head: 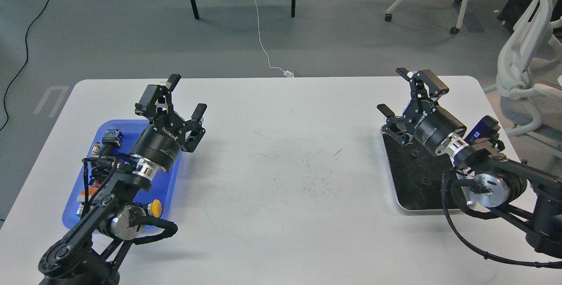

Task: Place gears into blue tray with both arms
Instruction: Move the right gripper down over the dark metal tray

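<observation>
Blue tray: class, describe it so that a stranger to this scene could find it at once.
On the white table, look to the near left side, under the left arm's gripper. The blue tray lies flat there, holding small parts. Unlike the black-lined silver tray on the right, it is bright blue plastic.

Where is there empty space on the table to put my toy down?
The wide white middle of the table, between the blue tray and the silver tray, is bare. The blue tray is crowded with parts and the left gripper hangs over it.
</observation>
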Motion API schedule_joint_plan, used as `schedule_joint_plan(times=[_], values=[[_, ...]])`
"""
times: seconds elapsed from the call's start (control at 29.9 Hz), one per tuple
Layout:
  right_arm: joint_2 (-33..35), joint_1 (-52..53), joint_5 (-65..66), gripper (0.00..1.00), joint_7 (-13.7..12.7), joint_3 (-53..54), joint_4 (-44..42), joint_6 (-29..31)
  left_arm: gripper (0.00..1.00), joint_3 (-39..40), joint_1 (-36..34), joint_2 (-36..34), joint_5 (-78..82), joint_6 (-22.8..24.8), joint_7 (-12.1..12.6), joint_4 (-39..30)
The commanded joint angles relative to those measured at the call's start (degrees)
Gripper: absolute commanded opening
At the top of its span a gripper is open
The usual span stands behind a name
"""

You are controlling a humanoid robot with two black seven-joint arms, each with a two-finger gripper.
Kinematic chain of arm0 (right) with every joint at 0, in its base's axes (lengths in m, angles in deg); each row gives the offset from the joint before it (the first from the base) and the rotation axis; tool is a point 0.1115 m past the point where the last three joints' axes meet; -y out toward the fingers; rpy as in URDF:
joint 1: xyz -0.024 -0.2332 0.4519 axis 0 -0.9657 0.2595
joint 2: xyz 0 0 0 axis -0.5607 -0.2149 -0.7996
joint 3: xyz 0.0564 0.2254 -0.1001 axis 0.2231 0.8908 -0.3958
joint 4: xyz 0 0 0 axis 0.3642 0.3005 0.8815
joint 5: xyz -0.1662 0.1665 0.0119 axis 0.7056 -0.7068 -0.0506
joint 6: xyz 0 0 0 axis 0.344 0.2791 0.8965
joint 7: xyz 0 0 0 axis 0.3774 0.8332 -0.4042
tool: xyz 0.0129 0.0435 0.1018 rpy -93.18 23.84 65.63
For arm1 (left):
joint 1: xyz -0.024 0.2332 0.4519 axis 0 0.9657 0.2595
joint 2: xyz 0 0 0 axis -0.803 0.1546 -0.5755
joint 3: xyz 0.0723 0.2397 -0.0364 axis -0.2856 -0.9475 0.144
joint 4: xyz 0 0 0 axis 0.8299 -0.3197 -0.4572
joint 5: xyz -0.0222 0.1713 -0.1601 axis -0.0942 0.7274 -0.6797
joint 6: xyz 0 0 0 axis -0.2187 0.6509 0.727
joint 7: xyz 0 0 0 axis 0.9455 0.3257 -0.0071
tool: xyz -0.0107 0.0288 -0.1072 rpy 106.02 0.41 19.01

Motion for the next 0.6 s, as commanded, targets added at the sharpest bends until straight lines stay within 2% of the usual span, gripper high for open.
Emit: schedule_joint_plan(times=[0.0,0.37,0.54,0.57], values=[[-0.14,-0.01,0.11,0.99,0.0,-0.01,-0.09,0.0,0.98,-0.17,0.01,0.08,0.0,0.1,0.09,0.0],[0.39,0.69,2.22,0.99,0.0,-0.1,0.18,0.35,0.98,-1.05,-0.96,0.34,0.17,-0.16,0.0,0.53],[5.57,3.24,10.56,0.99,0.0,-0.18,2.46,0.88,0.98,-1.05,-0.96,-0.71,0.0,-0.07,-0.17,0.18],[8.01,4.46,15.71,0.99,0.0,-0.44,3.42,0.97,0.98,-1.05,-1.05,-0.71,0.08,-0.16,-0.26,0.17]])
